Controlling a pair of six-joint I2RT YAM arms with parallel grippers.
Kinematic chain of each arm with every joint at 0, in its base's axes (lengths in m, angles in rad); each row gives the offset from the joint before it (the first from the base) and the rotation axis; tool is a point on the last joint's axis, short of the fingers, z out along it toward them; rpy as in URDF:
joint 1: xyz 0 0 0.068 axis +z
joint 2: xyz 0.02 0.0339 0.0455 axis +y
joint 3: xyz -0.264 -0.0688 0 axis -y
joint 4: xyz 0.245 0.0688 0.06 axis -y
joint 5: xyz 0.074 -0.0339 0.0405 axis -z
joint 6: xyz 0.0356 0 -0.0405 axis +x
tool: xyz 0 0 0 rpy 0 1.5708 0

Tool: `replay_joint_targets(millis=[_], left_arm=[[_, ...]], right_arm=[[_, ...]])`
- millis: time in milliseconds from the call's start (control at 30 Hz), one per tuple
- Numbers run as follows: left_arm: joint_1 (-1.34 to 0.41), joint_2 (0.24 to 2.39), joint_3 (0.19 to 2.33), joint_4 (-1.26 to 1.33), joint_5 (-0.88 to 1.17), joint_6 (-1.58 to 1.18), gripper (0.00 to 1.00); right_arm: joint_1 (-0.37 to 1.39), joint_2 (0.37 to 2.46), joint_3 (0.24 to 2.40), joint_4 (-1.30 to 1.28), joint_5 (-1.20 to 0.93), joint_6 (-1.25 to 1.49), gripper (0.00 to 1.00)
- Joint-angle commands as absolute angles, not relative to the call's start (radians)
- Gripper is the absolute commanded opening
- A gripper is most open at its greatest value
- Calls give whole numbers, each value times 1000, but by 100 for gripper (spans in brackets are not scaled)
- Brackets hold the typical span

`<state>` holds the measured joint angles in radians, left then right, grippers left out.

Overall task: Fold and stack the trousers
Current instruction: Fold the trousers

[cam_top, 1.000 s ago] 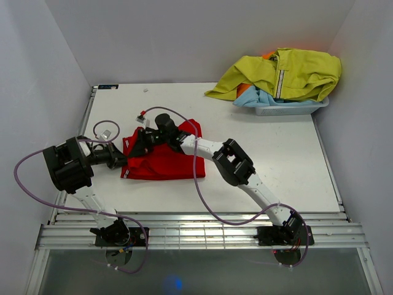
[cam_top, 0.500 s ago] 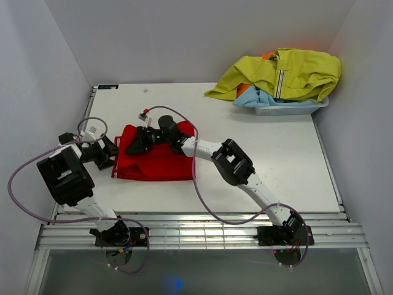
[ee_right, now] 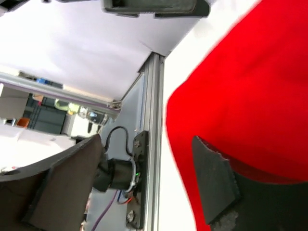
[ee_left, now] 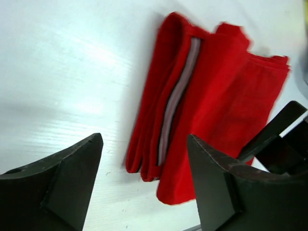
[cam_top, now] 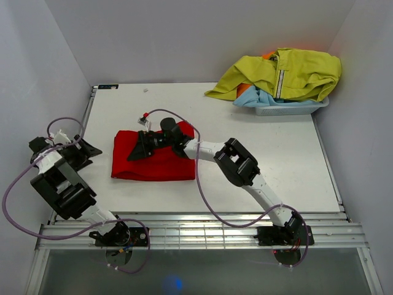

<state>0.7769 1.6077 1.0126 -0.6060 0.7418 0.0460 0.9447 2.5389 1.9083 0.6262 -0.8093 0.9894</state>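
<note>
The red trousers (cam_top: 161,163) lie folded in a flat rectangle on the white table (cam_top: 264,153), left of centre. In the left wrist view their folded edge (ee_left: 211,96) shows a thin white stripe (ee_left: 178,96), and they lie beyond the jaws. My left gripper (cam_top: 91,149) stands open by the table's left edge, apart from the cloth, holding nothing (ee_left: 144,159). My right gripper (cam_top: 133,153) hovers open over the left part of the trousers. In its wrist view one finger (ee_right: 216,183) is over the red cloth (ee_right: 250,91), and nothing sits between the jaws (ee_right: 147,163).
A pale basket (cam_top: 288,110) at the back right corner holds a yellow-green jacket (cam_top: 288,72) and a light blue garment (cam_top: 264,97). Grey walls close in on three sides. A metal rail (cam_top: 202,230) runs along the near edge with both arm bases.
Both grippers went from shut to open and let go of the trousers. The left arm drew back to the left table edge. The trousers' left end now lies flat.
</note>
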Motion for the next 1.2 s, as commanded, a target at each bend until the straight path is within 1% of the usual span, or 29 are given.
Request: replay_joint_targets(millis=[0, 33, 67, 100, 133, 167, 267, 300, 367, 500, 533, 567, 600, 700, 733, 833, 867, 900, 933, 1000, 1033, 1067, 1100, 1133, 1167], left_arm=[[784, 1519, 1103, -647, 987, 159, 80], [778, 1520, 1118, -682, 1061, 217, 73], [735, 1523, 1170, -790, 1104, 277, 68], [703, 1535, 1195, -842, 1115, 389, 63], [666, 1539, 1215, -891, 1117, 434, 59], [602, 1534, 1223, -932, 1114, 457, 55], [519, 1534, 1178, -905, 1098, 434, 54], [509, 1545, 1145, -894, 1098, 402, 54], [505, 1592, 1111, -843, 1063, 359, 54], [505, 1673, 1040, -782, 939, 319, 62], [508, 1689, 1028, -757, 901, 287, 62], [521, 1724, 1025, -746, 828, 276, 62], [532, 1741, 1028, -738, 790, 259, 64], [595, 1773, 1061, -713, 716, 221, 69], [607, 1773, 1074, -715, 716, 221, 72], [620, 1731, 1141, -726, 712, 251, 76], [618, 1708, 1173, -727, 712, 264, 80], [615, 1685, 1190, -726, 710, 285, 81], [606, 1637, 1210, -729, 663, 293, 82], [536, 1582, 1255, -738, 574, 322, 84], [503, 1509, 1258, -735, 499, 337, 87], [441, 1473, 1255, -730, 464, 334, 90], [399, 1439, 1240, -720, 398, 306, 98], [350, 1413, 1236, -718, 323, 245, 98], [265, 1385, 1236, -748, 213, 217, 98]], right_arm=[[884, 2369, 1864, 759, -914, 948, 76], [855, 2344, 1852, 743, -929, 919, 73], [839, 2283, 1818, 644, -939, 873, 73], [822, 2251, 1797, 580, -949, 820, 73], [806, 2215, 1770, 510, -950, 702, 73], [769, 2150, 1708, 380, -943, 651, 73], [707, 2048, 1574, 298, -936, 537, 74], [693, 2034, 1502, 252, -936, 516, 74], [664, 2007, 1456, 187, -931, 428, 74], [643, 1993, 1375, 115, -905, 333, 74], [641, 2002, 1367, 83, -902, 315, 73], [641, 2008, 1365, 71, -891, 292, 74], [641, 2013, 1364, 60, -888, 279, 73], [641, 2045, 1370, 2, -877, 229, 73], [640, 2051, 1370, -17, -877, 215, 72], [635, 2059, 1390, -135, -856, 140, 71], [631, 2043, 1399, -184, -856, 124, 71], [624, 2030, 1394, -198, -854, 117, 71], [614, 1984, 1387, -205, -856, 112, 73], [591, 1930, 1365, -225, -857, 112, 75], [569, 1874, 1361, -239, -848, 94, 79], [555, 1844, 1358, -258, -838, 81, 80], [539, 1818, 1348, -291, -812, 71, 81], [504, 1792, 1344, -307, -796, 61, 84], [483, 1742, 1333, -320, -786, 48, 86]])
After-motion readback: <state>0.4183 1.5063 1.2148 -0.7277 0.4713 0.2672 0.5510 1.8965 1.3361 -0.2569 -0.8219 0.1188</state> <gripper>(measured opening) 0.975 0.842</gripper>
